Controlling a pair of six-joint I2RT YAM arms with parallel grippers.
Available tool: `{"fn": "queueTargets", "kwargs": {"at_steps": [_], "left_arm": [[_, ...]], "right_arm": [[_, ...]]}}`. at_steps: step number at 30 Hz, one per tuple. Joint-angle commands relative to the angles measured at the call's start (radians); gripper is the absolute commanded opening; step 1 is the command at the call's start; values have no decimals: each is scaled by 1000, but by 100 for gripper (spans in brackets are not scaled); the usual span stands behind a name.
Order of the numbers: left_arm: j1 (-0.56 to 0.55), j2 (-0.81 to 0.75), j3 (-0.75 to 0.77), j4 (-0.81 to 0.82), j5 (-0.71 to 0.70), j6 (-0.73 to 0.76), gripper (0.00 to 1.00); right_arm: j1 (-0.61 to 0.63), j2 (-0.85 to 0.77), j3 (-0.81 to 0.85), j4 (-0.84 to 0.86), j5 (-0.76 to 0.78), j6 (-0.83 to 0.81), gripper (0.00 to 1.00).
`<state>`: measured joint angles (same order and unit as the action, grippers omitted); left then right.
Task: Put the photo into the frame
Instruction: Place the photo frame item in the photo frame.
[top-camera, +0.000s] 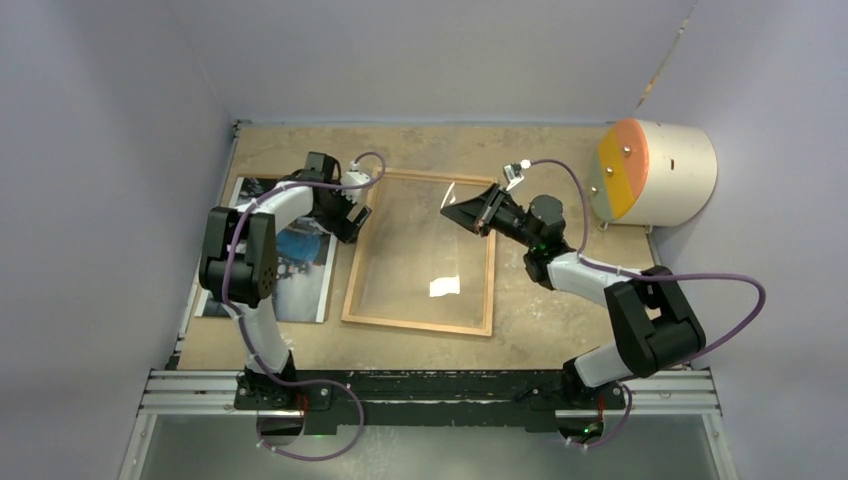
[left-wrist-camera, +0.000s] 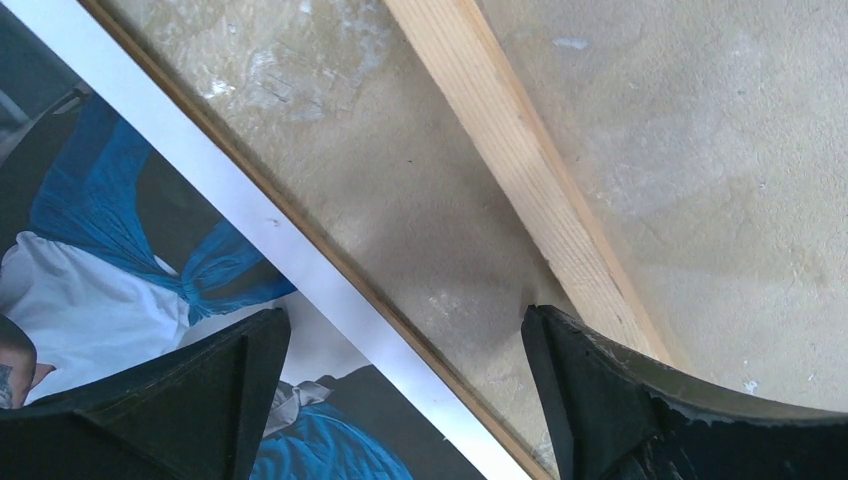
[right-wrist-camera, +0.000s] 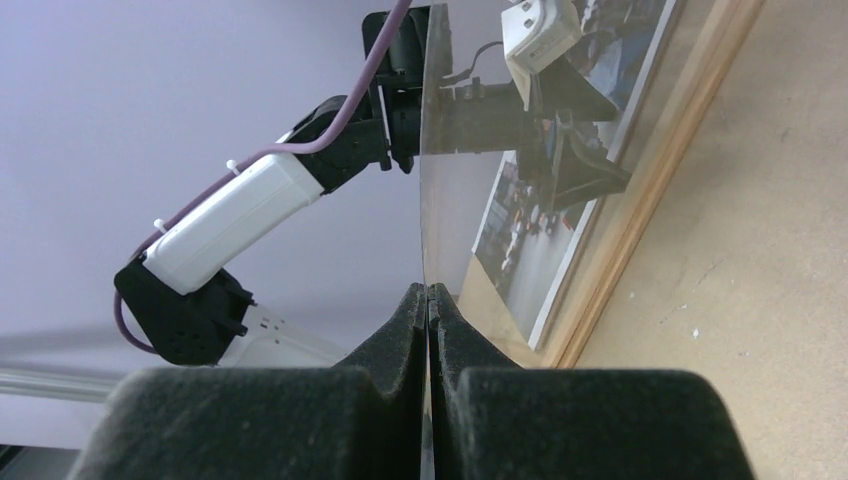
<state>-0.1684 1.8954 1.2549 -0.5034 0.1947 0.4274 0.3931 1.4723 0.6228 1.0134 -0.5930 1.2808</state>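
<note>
One photo (top-camera: 305, 270), one frame (top-camera: 418, 323); right pincer (right-wrist-camera: 428, 295) apparently pinching one pane (right-wrist-camera: 450, 220).

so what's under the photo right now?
A brown backing board: only its thin edge shows along the white border of the photo, lying on the table. The rest is covered by the print, so how far it reaches underneath cannot be seen.

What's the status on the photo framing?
Left jaws open over photo edge. Right jaws shut on clear pane. Photo lies left of frame, not inserted.
</note>
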Motion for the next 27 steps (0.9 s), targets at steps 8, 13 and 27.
{"fn": "queueTargets", "kwargs": {"at_steps": [8,13,27], "left_arm": [[39,6,8,-19,89,-33,93],[40,14,5,-14,80,-32,93],[40,32,1,2,62,-34,93]], "right_arm": [[53,26,121,-4,24,-4,0],[58,45,138,-4,-2,-25,0],[29,25,108,-229,-61,-246,0]]}}
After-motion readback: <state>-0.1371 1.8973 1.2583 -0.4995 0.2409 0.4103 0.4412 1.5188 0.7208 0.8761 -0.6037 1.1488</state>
